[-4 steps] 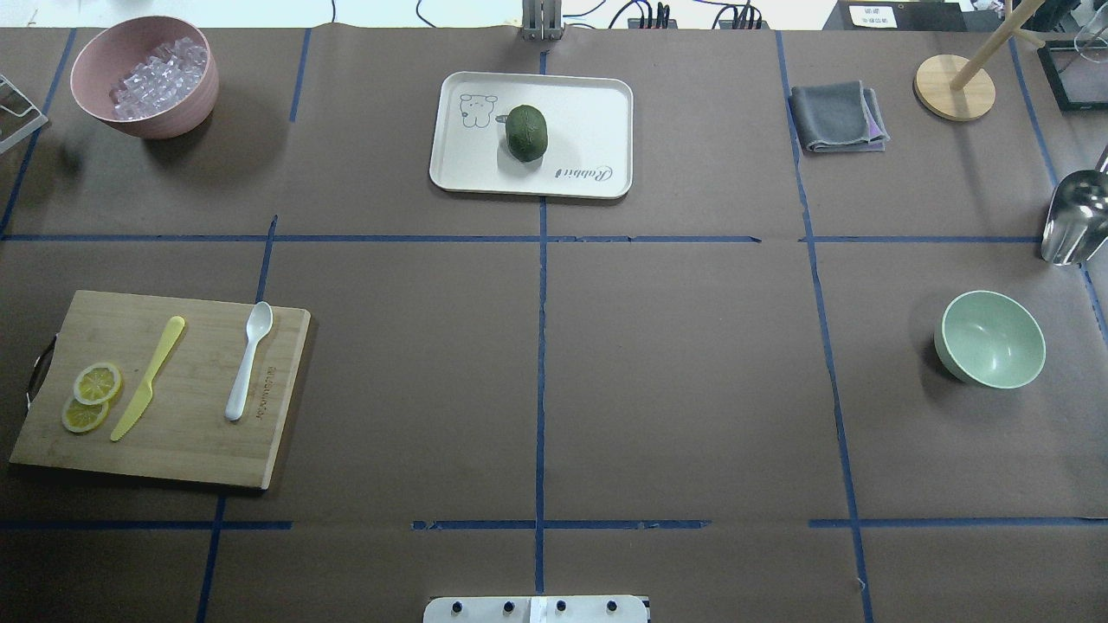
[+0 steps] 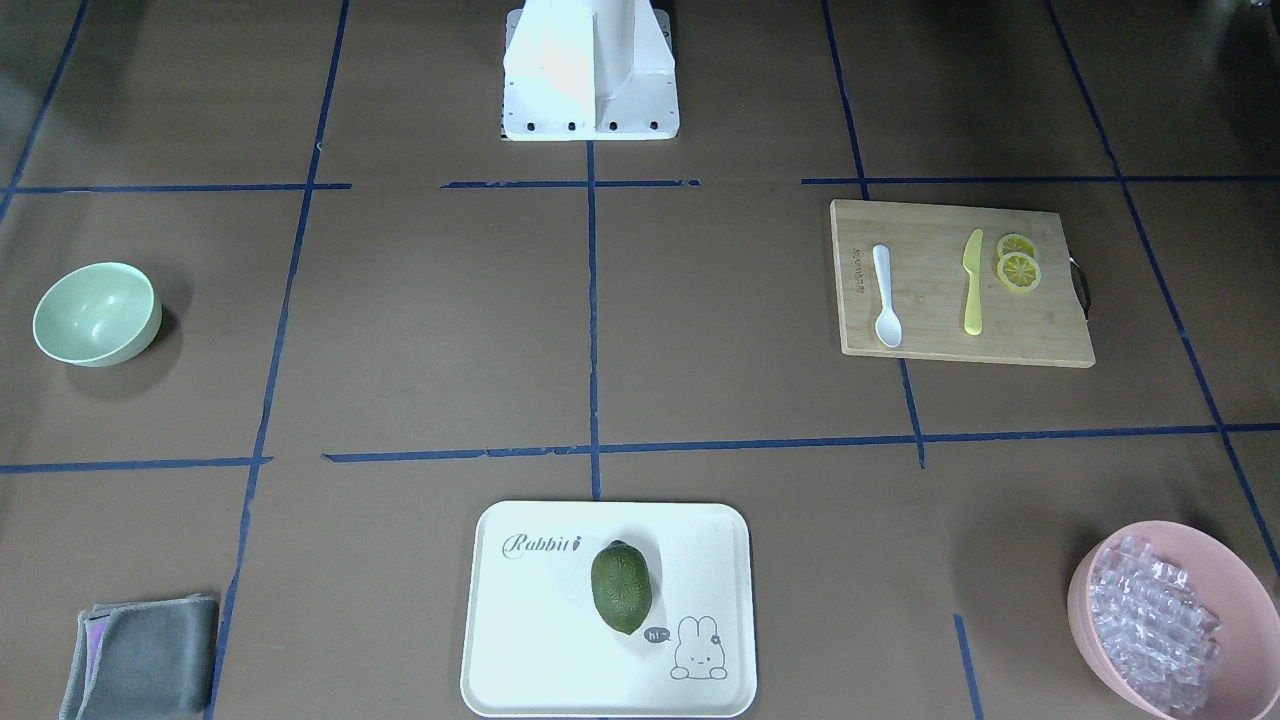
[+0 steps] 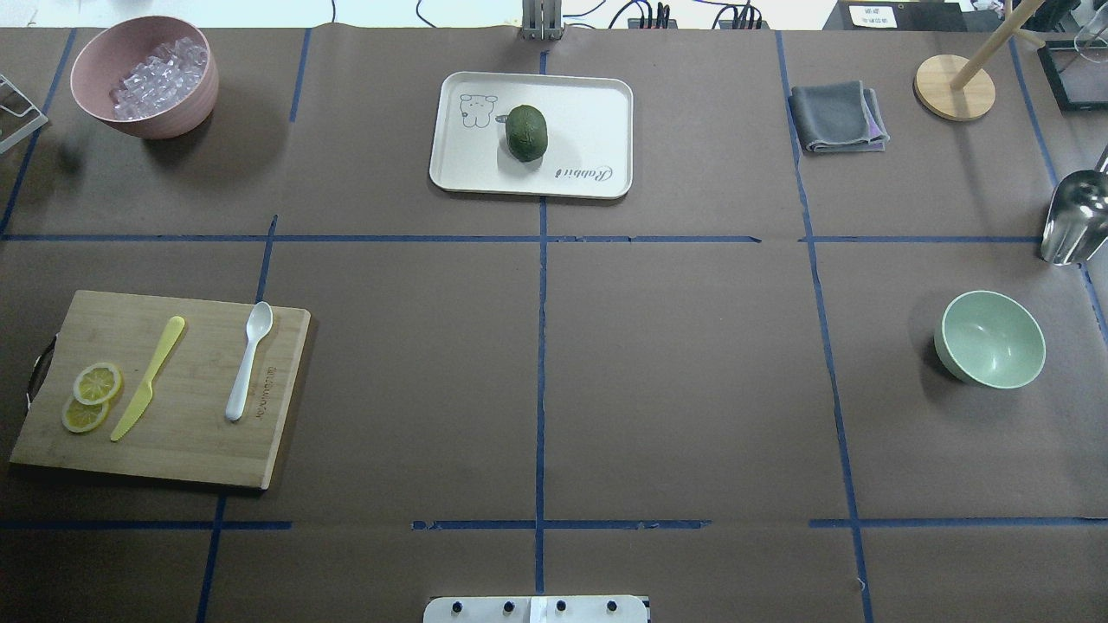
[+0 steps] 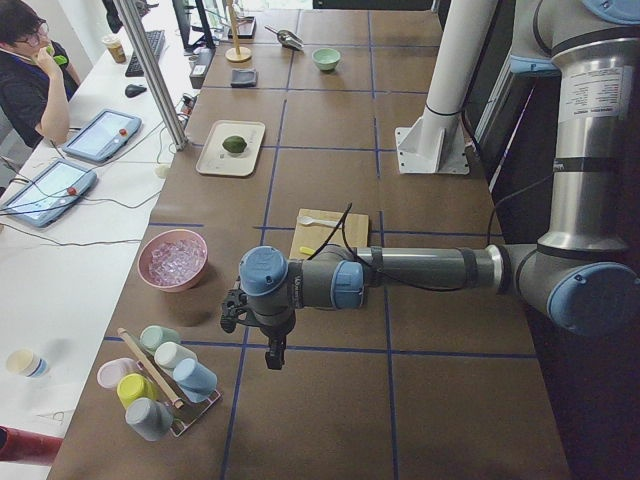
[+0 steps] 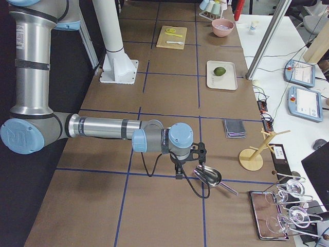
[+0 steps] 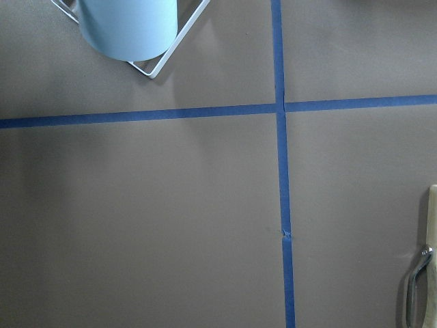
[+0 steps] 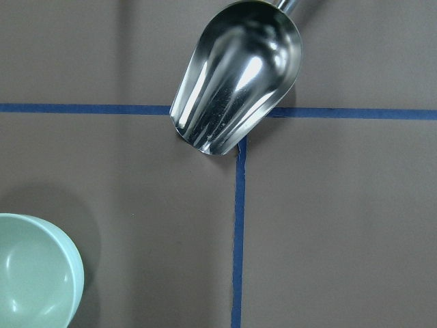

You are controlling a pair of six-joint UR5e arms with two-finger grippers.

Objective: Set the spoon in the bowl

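The white spoon (image 3: 249, 359) lies on a wooden cutting board (image 3: 190, 450) at the table's left, scoop pointing away from the robot; it also shows in the front-facing view (image 2: 886, 296). The mint-green bowl (image 3: 993, 339) stands upright and empty at the right, and part of it shows in the right wrist view (image 7: 34, 273). The left gripper (image 4: 272, 355) hangs over the table left of the board, and shows only in the left side view. The right gripper (image 5: 179, 172) hangs near the bowl's end, and shows only in the right side view. I cannot tell whether either is open.
A yellow knife (image 3: 149, 377) and lemon slices (image 3: 91, 396) share the board. A pink bowl of clear cubes (image 3: 144, 76), a white tray (image 3: 597, 104) with a green fruit, a grey cloth (image 3: 838, 117), a metal scoop (image 3: 1073, 216) and a cup rack (image 4: 160, 380) stand around.
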